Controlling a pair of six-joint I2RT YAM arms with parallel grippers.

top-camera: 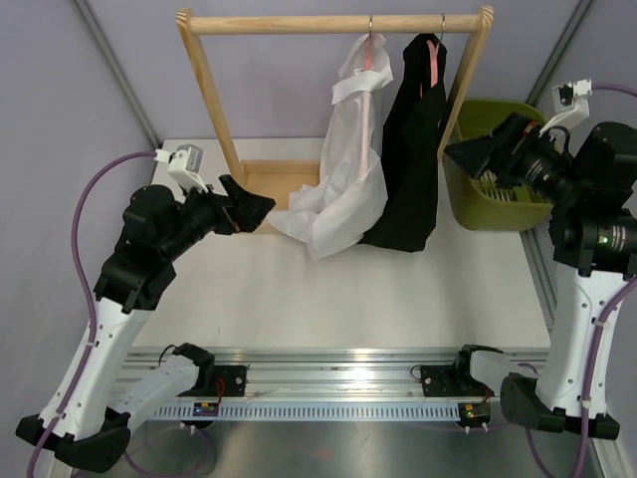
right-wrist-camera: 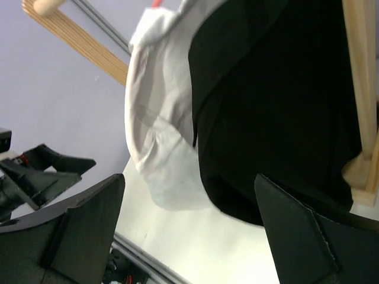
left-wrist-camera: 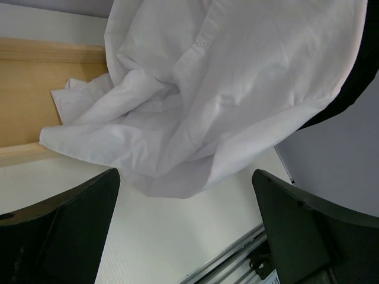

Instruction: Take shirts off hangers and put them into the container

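Note:
A white shirt (top-camera: 348, 169) and a black shirt (top-camera: 413, 159) hang side by side on pink hangers (top-camera: 370, 62) from the rack's rod. The white shirt's hem drapes onto the rack's base. The olive-green container (top-camera: 493, 169) stands right of the rack. My left gripper (top-camera: 254, 209) is open just left of the white shirt (left-wrist-camera: 225, 89), with nothing between its fingers (left-wrist-camera: 71, 231). My right gripper (top-camera: 468, 154) is open in front of the container and faces the black shirt (right-wrist-camera: 272, 100). It holds nothing.
The wooden rack (top-camera: 328, 22) has slanted side posts (top-camera: 214, 90) and a flat tray base (top-camera: 264, 179) at the back of the white table. A metal rail (top-camera: 338, 363) runs along the near edge. Purple walls close in the sides.

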